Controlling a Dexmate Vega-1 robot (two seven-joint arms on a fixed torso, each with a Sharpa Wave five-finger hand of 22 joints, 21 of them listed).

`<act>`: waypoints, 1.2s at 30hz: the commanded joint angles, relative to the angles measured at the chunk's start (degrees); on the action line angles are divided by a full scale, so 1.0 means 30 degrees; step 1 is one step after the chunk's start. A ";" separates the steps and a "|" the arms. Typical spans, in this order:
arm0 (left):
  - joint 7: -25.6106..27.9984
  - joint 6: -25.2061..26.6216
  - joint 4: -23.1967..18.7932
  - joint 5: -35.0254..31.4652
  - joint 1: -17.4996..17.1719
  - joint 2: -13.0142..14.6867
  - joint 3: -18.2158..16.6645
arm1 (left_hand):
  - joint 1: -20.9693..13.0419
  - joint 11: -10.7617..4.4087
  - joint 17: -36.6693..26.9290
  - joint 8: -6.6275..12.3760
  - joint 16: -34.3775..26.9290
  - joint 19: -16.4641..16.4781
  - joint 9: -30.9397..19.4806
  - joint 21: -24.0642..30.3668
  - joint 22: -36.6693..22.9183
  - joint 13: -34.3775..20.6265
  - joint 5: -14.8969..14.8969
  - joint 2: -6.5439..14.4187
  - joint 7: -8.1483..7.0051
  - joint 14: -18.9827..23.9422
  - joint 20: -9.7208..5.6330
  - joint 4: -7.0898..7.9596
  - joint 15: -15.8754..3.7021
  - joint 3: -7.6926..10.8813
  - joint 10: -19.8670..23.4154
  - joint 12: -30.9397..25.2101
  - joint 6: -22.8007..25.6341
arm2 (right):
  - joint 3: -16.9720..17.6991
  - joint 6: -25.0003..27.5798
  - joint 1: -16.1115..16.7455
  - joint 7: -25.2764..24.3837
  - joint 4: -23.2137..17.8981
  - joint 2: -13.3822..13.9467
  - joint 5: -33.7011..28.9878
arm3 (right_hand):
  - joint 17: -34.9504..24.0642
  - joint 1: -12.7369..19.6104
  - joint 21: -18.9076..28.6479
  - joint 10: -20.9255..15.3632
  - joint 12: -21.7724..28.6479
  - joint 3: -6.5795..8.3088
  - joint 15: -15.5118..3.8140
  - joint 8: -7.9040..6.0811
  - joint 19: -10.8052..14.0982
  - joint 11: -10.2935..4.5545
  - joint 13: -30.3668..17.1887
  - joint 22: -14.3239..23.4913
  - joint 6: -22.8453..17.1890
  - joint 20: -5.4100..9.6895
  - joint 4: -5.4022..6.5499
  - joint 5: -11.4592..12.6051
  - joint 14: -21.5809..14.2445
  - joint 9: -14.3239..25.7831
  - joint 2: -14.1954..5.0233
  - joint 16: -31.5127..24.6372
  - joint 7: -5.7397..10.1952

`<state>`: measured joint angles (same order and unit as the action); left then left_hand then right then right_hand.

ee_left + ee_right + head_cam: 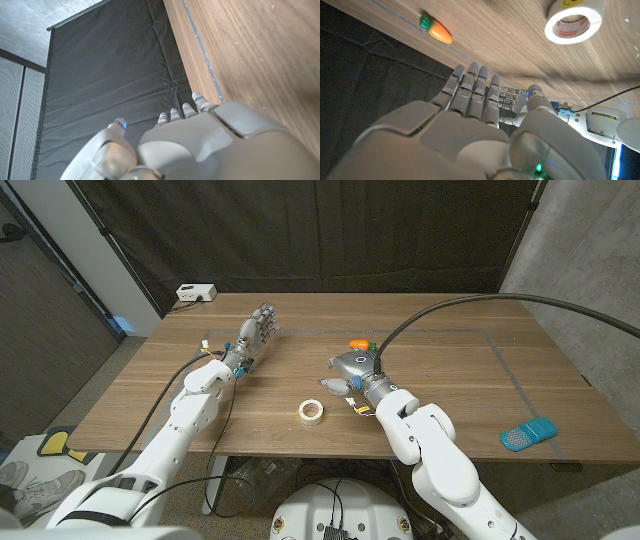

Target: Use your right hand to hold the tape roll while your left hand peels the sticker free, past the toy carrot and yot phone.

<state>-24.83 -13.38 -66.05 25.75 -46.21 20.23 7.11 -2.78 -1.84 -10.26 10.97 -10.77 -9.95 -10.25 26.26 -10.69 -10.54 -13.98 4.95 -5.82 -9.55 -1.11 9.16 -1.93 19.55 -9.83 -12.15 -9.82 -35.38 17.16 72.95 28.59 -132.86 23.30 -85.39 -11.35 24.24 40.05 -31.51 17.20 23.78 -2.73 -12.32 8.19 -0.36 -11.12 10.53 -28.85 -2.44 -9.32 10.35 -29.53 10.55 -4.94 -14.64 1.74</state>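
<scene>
Left hand wide, right part open, both empty, right hand point(352, 366) just beyond tape roll point(312, 412) with toy carrot point(357, 342) past its fingertips, left hand point(256, 332) well apart; risk of roll skidding if pressed off-centre.

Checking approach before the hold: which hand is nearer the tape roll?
Right. The right hand is part open just behind and to the right of the tape roll, not touching it. The left hand is open farther off, toward the table's far left.

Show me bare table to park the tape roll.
Free: the wood between the tape roll and left robot hand, and the stretch right of the right robot hand toward the blue toy phone. Crowded around the carrot.
</scene>
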 commanded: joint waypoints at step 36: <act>0.0276 0.0250 -0.0409 0.0036 -0.0354 0.0209 0.0032 | -0.0075 0.0002 -0.0041 -0.0004 0.0055 -0.0910 -0.0096 -0.0082 -0.0060 -0.0029 -0.0106 0.0760 -0.0133 -0.1883 0.0161 0.0035 -0.0098 -0.0087 -0.0569 0.0121 -0.1216 | -0.1902 0.0580 -0.0578 -0.0984 0.2848 -0.0902 -0.2339 | -0.2331 0.3723 0.0698 -0.3778 0.1609 -0.1231 -0.2226 -0.0632 0.2022 -0.0732 -0.0979 0.0261 -0.2644 0.0753 -0.0007 0.0695 -0.3418 0.0178 0.1576 -0.3224 0.0292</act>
<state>-23.79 -12.57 -68.19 25.76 -47.61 20.84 7.24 -2.78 -1.85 -10.26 10.97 -10.78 -9.95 -10.25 26.05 -10.68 -10.52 -13.97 4.95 -5.82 -9.55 -1.12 9.16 -1.93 19.55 -9.82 -11.80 -9.82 -39.98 18.30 72.25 25.73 -126.56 21.50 -92.05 -17.32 34.37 41.65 -41.59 21.30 20.62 -3.54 -13.83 13.69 -2.52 -13.60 11.08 -35.84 -0.21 -9.47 11.78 -38.40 10.82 -0.20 -22.92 2.66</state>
